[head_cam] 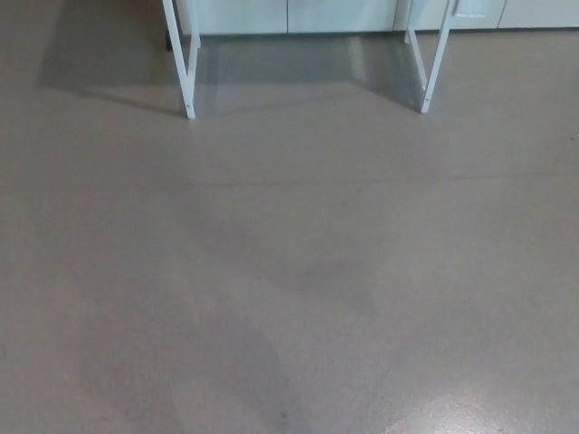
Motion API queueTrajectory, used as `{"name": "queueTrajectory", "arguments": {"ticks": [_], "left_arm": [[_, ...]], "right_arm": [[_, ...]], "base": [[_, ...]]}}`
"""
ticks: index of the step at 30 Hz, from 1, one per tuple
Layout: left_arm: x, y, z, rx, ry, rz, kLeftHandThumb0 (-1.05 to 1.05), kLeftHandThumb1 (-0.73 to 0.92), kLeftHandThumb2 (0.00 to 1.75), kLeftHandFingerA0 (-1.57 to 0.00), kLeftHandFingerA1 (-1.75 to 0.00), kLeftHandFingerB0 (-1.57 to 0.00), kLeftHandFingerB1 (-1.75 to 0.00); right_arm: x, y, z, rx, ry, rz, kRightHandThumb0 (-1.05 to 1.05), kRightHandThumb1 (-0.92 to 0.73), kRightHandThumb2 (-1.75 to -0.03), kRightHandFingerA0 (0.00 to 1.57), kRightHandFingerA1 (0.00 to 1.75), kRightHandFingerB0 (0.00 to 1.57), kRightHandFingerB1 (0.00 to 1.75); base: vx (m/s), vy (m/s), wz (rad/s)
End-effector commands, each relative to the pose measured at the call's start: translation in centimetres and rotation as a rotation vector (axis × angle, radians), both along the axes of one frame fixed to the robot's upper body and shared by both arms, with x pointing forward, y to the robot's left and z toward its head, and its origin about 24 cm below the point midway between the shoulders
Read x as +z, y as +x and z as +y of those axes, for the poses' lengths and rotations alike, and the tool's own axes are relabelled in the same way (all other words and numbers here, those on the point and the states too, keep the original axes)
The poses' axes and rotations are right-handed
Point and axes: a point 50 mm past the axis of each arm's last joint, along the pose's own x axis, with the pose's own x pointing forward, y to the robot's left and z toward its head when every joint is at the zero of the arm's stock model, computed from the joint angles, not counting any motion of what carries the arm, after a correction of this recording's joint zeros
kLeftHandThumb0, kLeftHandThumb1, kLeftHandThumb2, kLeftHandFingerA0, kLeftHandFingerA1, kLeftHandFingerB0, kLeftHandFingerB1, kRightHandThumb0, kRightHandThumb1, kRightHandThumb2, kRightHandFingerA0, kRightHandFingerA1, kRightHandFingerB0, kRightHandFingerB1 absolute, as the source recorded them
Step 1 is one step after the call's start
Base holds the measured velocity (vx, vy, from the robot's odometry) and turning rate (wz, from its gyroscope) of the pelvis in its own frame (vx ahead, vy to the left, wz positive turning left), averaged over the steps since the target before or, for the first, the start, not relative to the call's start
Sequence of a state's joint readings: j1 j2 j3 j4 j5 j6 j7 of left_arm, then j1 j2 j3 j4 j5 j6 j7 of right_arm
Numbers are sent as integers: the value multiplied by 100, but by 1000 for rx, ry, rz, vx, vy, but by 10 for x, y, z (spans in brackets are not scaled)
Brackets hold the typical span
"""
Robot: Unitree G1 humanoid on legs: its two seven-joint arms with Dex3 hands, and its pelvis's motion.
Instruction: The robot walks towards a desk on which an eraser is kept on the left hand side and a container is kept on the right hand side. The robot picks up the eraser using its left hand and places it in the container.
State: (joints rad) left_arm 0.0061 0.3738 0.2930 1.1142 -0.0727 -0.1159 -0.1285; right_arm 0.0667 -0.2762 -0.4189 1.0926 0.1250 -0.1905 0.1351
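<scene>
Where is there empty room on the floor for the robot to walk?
Nearly the whole grey floor is bare, from the bottom edge up to the two white desk legs. The gap between those legs is open too, back to the pale cabinets. Only the legs themselves crowd the top edge. The desktop and both hands are out of view.

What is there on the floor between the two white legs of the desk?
Nothing stands between the left leg and the right leg: the head view shows only grey floor with the desk's shadow, and pale cabinet fronts behind.
</scene>
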Motion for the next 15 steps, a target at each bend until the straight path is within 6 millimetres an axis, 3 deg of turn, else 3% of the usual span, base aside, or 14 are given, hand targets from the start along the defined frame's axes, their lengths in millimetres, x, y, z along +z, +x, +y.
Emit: {"name": "queueTrajectory", "arguments": {"ticks": [1,6,7,9,10,12,14,15], "left_arm": [[4,9,-2,-44,45,-44,-6,57,57,-47,-47,-36,-38],[2,16,-10,-2,8,-90,5,61,58,-43,-48,-35,-38],[3,20,-11,11,-8,-105,5,41,89,-33,-59,-25,-54],[5,26,-12,45,-16,-129,4,40,87,-34,-59,-27,-54],[7,31,-12,58,-11,-142,6,59,58,-44,-48,-36,-39],[9,35,-13,68,12,-159,4,59,57,-47,-49,-38,-39],[7,31,-16,71,18,-169,4,59,57,-48,-51,-39,-40],[2,20,-18,25,72,-133,0,61,57,-48,-47,-39,-38]], "right_arm": [[5,11,1,52,-53,-24,-16,-46,-54,65,51,48,45],[6,26,8,102,-92,-17,-15,-45,-52,62,49,49,43],[7,31,9,100,-88,-21,-10,-47,-53,61,46,48,43],[9,42,11,100,-73,-39,-10,-48,-54,63,46,46,44],[10,48,14,96,-68,-55,-10,-49,-54,61,46,47,44],[11,56,19,76,-54,-80,-11,-47,-54,59,47,47,46],[8,50,19,72,-51,-79,-15,-45,-55,59,48,47,46],[2,38,24,63,-50,-73,-8,-49,-53,64,50,49,46]], "base": [[-69,-8,36],[-32,3,6],[61,104,-3],[50,174,-18],[164,305,-33],[227,438,-47],[217,407,3],[279,199,0]]}}
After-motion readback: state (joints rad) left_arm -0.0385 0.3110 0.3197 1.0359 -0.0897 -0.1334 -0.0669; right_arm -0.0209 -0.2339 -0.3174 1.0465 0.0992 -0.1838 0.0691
